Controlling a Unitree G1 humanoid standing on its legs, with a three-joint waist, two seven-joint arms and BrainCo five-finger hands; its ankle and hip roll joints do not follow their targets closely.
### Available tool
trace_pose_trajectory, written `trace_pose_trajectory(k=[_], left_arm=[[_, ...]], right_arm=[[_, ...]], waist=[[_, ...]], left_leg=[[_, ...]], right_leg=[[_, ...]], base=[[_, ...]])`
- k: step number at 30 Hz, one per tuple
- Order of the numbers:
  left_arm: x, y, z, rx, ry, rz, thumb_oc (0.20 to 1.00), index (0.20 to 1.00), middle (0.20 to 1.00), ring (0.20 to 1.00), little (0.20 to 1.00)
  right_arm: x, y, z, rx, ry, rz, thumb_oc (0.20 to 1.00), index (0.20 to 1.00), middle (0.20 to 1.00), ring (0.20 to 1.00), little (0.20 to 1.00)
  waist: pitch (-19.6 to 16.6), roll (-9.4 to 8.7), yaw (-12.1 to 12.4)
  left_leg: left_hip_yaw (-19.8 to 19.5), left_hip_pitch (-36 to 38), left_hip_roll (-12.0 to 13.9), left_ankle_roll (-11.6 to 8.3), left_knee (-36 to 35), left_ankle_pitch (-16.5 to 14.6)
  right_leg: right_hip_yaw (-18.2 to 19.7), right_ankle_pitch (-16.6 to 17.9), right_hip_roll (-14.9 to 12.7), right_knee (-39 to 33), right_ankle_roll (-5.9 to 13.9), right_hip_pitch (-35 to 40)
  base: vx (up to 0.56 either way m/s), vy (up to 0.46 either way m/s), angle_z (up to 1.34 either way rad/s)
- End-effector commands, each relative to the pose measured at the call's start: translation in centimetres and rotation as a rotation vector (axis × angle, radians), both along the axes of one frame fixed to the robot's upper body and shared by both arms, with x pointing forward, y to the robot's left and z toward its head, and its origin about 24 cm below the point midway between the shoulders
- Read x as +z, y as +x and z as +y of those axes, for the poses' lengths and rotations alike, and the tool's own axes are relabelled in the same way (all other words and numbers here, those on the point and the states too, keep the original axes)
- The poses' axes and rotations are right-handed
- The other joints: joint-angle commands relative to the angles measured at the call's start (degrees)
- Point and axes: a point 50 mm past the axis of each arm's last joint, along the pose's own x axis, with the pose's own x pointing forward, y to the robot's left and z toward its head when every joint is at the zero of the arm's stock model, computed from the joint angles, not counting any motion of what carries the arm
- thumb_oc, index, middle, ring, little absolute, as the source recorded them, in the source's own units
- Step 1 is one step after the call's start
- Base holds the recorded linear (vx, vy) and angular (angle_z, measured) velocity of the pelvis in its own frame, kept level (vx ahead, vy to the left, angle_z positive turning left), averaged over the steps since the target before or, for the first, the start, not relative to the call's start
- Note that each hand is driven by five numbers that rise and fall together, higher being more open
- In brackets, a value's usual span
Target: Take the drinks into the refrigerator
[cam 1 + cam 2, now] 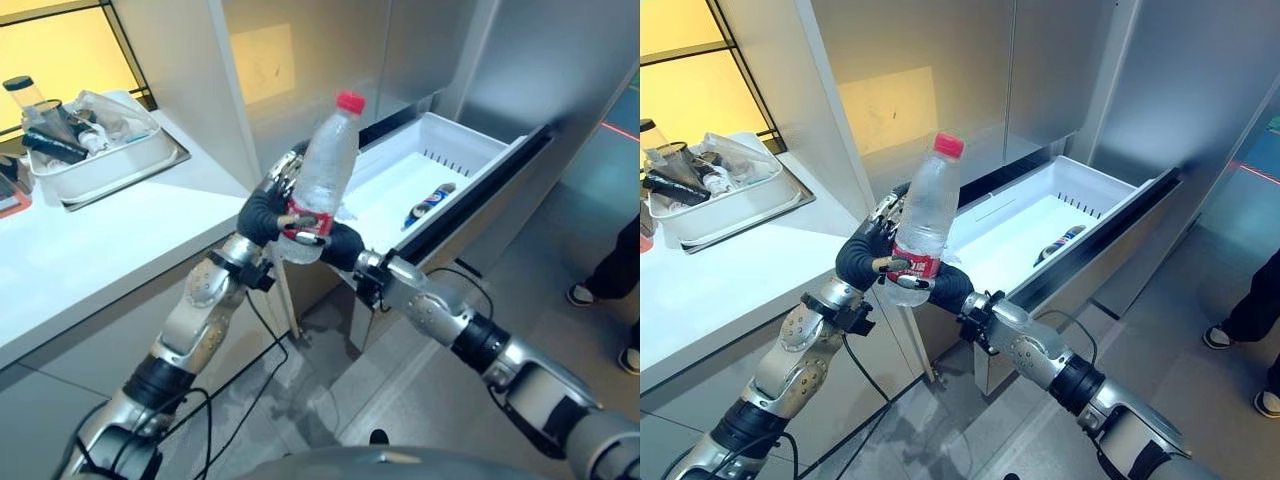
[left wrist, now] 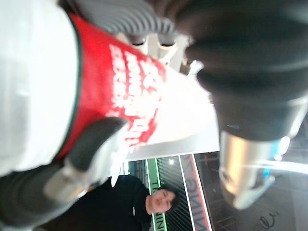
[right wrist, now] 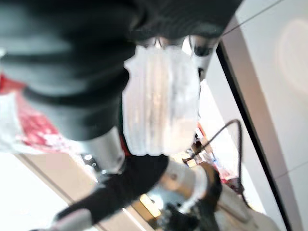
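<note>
White bench (image 1: 90, 250): seen at the far left, with a pale tray (image 1: 120, 165) set on it, filled with bottles and wrapped items.
Left hand (image 1: 265, 210): raised in front of the bench edge; its fingers (image 1: 285, 172) and thumb are spread open against the water bottle.
Water bottle (image 1: 325, 165): clear plastic, red cap, red label; held nearly upright, tilted slightly, between both hands, above the floor and just beside the open drawer.
Right hand (image 1: 335, 245): pressed against the bottle's base from the right; its fingers are half closed round it.
Refrigerator drawer (image 1: 470, 150): white, pulled open; a small blue drink bottle (image 1: 428, 203) is lying inside.
</note>
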Motion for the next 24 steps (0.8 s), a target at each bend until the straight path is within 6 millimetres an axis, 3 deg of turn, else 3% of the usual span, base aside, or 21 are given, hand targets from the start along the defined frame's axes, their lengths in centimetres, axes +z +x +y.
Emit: trace_pose_trajectory(k=[1,24], left_arm=[[1.4,-0.8,-0.3,-0.056,-0.023,-0.077,1.0,1.0,1.0,1.0,1.0],[1.0,-1.2,2.1,0.065,-0.05,-0.079,1.0,1.0,1.0,1.0,1.0]], right_arm=[[9.4,1.9,-0.4,-0.072,0.376,-0.235,0.2,0.2,0.2,0.2,0.2],[10.3,2.7,-4.0,-0.222,0.386,-0.322,0.2,0.2,0.2,0.2,0.2]], waist=[[-0.18,-1.96,0.51],[-0.06,-2.0,0.78]], left_leg=[[-1.13,0.62,-2.9,3.55,2.78,-6.33],[-1.34,0.42,-3.0,3.62,2.99,-6.41]], right_leg=[[0.13,-8.88,-1.19,2.42,2.22,5.41],[0.04,-8.9,-1.31,2.58,2.3,5.26]], base=[[0.0,0.0,0.0],[0.0,0.0,0.0]])
